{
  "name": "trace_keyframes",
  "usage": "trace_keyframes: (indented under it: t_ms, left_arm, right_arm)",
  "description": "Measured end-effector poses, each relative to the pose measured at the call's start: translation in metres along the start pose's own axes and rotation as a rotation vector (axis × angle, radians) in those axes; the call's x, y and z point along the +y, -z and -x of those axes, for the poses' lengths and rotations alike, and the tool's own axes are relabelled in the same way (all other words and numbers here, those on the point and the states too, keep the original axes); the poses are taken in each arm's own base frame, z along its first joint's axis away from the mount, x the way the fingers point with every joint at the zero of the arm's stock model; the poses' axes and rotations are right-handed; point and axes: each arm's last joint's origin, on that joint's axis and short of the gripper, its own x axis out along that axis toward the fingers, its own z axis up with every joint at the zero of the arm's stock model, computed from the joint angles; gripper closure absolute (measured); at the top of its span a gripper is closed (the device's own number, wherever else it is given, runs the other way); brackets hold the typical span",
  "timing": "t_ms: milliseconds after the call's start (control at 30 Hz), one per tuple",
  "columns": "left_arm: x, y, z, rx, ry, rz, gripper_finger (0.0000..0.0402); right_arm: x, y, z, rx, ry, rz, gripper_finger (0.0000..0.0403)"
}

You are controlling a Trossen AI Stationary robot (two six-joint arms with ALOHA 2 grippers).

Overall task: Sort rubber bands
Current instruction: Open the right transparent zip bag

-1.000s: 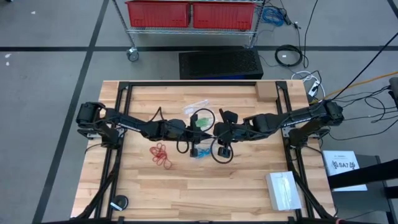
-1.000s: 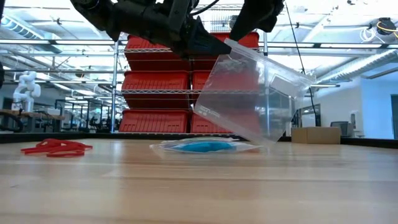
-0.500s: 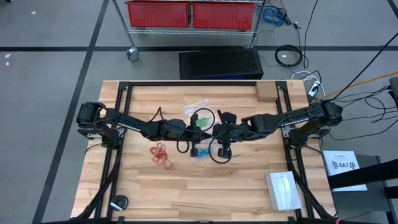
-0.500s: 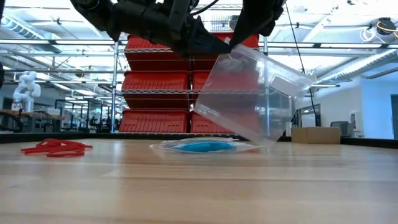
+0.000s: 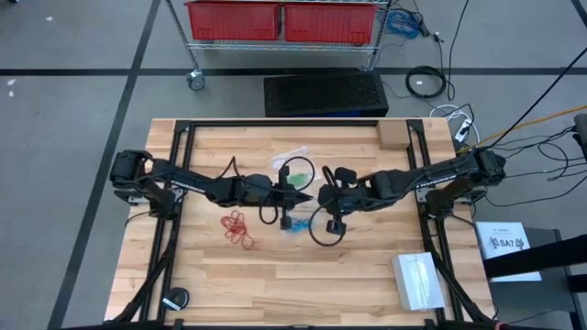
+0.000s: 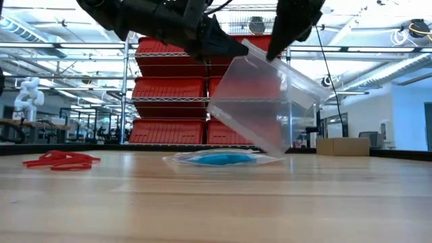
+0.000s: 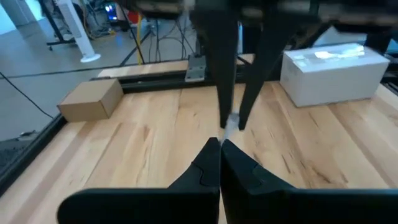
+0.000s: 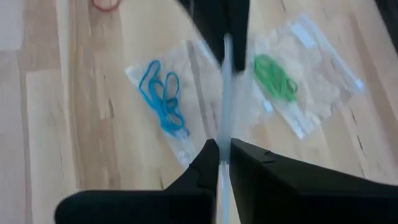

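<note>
- Two grippers, left gripper (image 6: 226,46) and right gripper (image 6: 275,48), hold one clear bag (image 6: 263,101) aloft (jaws clamped on its rim).
- Red rubber bands (image 5: 238,226) lie loose, left of the bagged blue rubber bands (image 8: 160,96).

Blurring across the right wrist view: clear bag (image 8: 225,93) edge pinched between dark fingers (image 8: 205,163). Running off the frame's top, red rubber bands (image 8: 106,4). Lying beneath both arms in the high view, blue rubber bands (image 5: 295,226), mostly in view.
</note>
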Motion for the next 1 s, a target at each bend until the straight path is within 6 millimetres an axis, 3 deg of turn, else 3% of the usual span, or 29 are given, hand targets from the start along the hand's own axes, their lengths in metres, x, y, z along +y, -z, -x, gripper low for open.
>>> trace_keyframes:
  t_ms: [1000]
  left_arm:
    - [0.003,-0.012,0.012,-0.012,-0.032,0.001,0.0401]
  right_arm:
    - [0.012,0.038,0.012,0.293,0.08,-0.081,0.0399]
